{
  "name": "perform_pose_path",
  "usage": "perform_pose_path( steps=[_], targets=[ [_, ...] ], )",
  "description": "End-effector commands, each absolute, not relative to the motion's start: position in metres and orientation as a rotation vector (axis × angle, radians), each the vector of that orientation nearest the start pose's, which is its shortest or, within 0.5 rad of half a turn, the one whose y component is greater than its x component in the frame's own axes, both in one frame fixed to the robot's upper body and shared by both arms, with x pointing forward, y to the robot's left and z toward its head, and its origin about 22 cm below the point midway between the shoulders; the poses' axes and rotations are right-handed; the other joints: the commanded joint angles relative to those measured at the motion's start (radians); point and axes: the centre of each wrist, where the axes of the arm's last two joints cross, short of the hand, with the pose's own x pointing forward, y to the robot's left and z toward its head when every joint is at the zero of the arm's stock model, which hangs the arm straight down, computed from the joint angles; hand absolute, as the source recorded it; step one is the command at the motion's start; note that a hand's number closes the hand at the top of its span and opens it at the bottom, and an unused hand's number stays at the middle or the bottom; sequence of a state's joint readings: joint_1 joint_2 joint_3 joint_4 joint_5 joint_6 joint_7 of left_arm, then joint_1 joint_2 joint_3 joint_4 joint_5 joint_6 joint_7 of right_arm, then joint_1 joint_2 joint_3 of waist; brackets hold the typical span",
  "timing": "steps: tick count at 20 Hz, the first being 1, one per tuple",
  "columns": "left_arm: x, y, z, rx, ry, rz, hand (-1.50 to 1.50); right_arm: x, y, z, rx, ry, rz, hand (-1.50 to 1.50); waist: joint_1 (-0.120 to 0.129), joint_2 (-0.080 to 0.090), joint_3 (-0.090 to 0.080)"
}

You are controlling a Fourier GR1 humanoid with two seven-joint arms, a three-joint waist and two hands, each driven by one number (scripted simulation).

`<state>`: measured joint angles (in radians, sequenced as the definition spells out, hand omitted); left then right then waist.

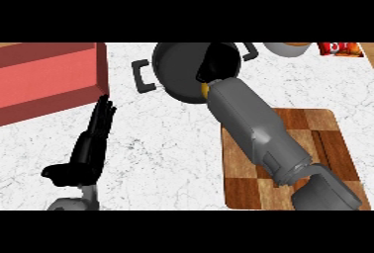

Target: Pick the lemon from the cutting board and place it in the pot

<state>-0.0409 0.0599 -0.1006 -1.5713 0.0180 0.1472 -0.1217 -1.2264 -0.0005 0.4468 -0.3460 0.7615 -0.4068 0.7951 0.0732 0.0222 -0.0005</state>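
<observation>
A dark grey pot (179,69) with two black handles stands at the back middle of the counter. My right hand (216,63) is over the pot's right side, curled round the yellow lemon (205,88), of which only a sliver shows at the wrist. The grey right forearm stretches from the wooden cutting board (336,143) at the right up to the pot. My left hand (91,143) rests open at the lower left, fingers straight and pointing up.
A red box (47,79) fills the back left. A pale round vessel (286,48) and a red packet (340,48) sit at the back right edge. White marble counter (168,153) lies between my arms.
</observation>
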Motion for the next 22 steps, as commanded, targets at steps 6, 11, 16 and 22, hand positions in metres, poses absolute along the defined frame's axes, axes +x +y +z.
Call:
perform_pose_path(
  steps=[6,11,16,22],
  targets=[
    [0.244,0.203,0.005,0.065,-1.738,-0.015,0.00,0.430,-0.073,0.056,-0.986,-1.128,0.709,-1.50,-0.005,0.004,0.002],
    [0.250,0.208,0.005,0.069,-1.717,0.000,0.00,0.433,-0.061,0.092,-0.890,-1.460,0.332,-1.50,-0.024,0.000,0.004],
    [0.255,0.221,0.014,0.067,-1.727,0.017,0.00,0.429,-0.081,0.080,-0.797,-1.567,0.080,-1.50,-0.029,-0.003,0.003],
    [0.244,0.223,0.013,0.084,-1.720,0.005,0.00,0.435,-0.117,0.071,-0.727,-1.576,-0.077,-1.50,-0.035,-0.008,0.002]
  ],
)
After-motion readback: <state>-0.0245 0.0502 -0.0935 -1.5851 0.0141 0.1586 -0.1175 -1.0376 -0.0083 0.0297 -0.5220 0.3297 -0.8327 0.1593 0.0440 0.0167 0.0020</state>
